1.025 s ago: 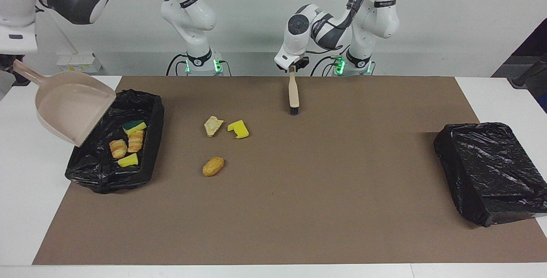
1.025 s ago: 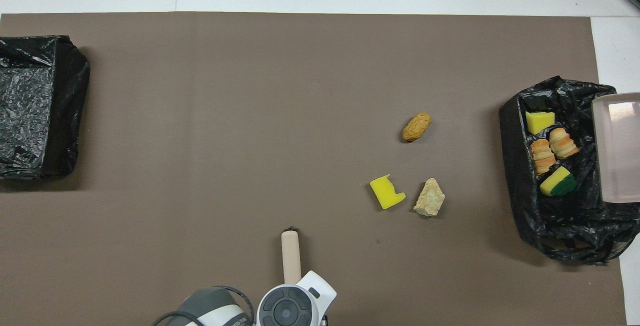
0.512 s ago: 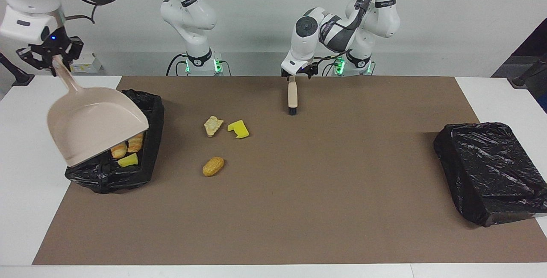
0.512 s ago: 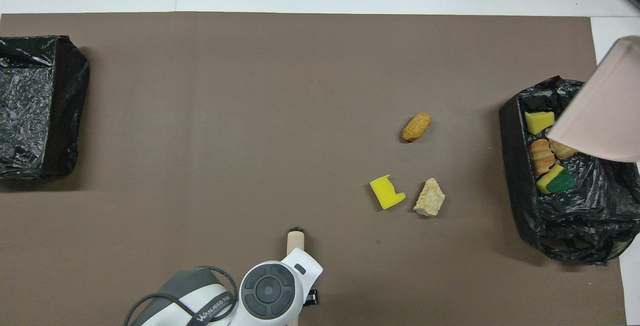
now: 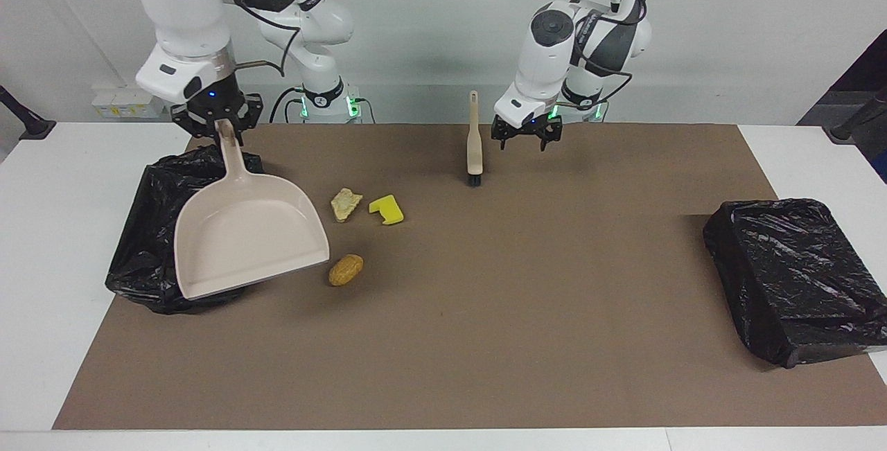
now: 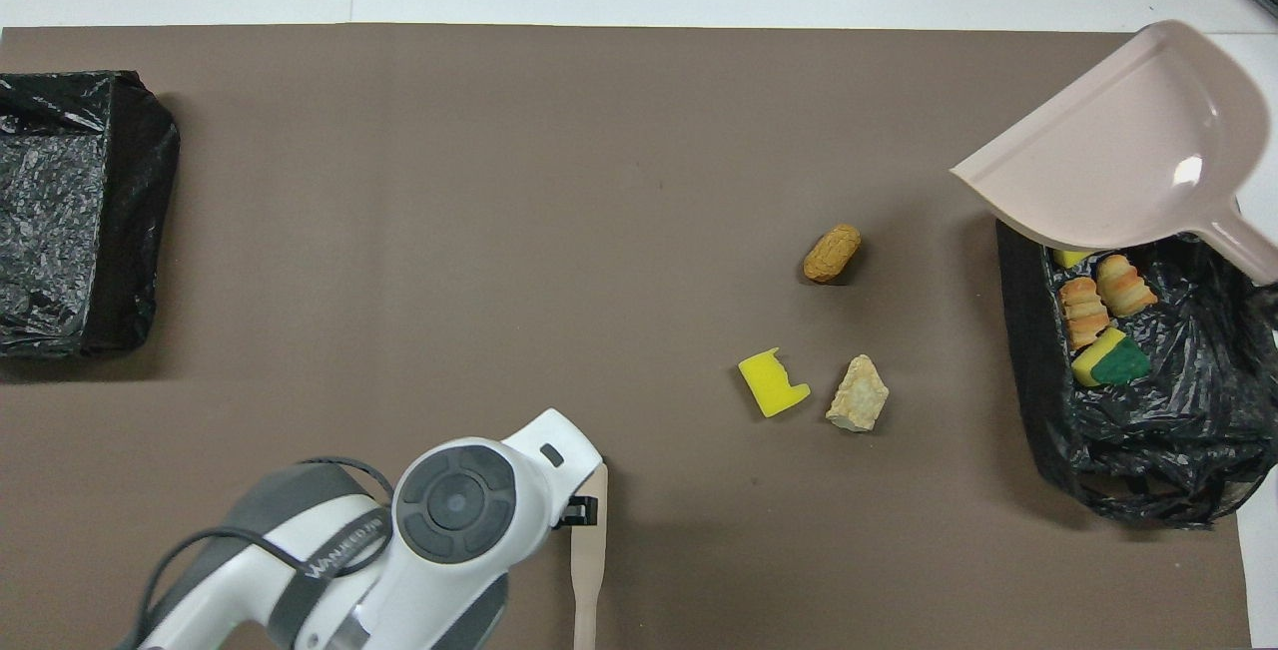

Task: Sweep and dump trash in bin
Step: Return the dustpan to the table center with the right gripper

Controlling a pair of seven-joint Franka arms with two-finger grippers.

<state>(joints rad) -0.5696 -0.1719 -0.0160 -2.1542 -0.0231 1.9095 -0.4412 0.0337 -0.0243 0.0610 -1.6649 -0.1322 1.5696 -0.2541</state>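
Risk one: toppling of the hand brush [image 5: 474, 143] [image 6: 589, 550]. Appears propped on its bristle end on the desk [image 5: 485, 340] [image 6: 399, 231], handle raised and leaning toward the robots; cannot tell whether steady or falling. Left gripper [image 5: 524, 138] spread wide just beside the handle, grasping nothing. Any fall likely to leave the handle awkward to regrasp.

Risk two: a knock from the dustpan [image 5: 242, 236] [image 6: 1118, 151]. Clenched at its handle by the right gripper [image 5: 220, 122], hanging over the lined bin [image 5: 149, 188] [image 6: 1018, 330] at the right arm's end of the desk, lip close to the tan oval scrap [image 5: 345, 269] [image 6: 832, 253]. A low or hasty set-down likely to shove that scrap away or snag the liner.

Risk three: rolling of the tan oval scrap under a sweep, given its rounded form.

Trash located as follows. On the desk, well apart from the brush: tan oval scrap, pale crust piece [image 5: 345, 204] [image 6: 857, 393] and notched yellow sponge [image 5: 387, 210] [image 6: 772, 382], the last two side by side, nearer to the robots than the oval. In the bin: two striped pastry bits [image 6: 1083, 311], a green-topped sponge [image 6: 1108, 362], and a yellow piece mostly hidden under the dustpan.

Long axis of the tan oval scrap: diagonal, with the end toward the right arm's end of the desk lying farther from the robots. Long axis of the brush: straight toward and away from the robots, bristles pointing away.
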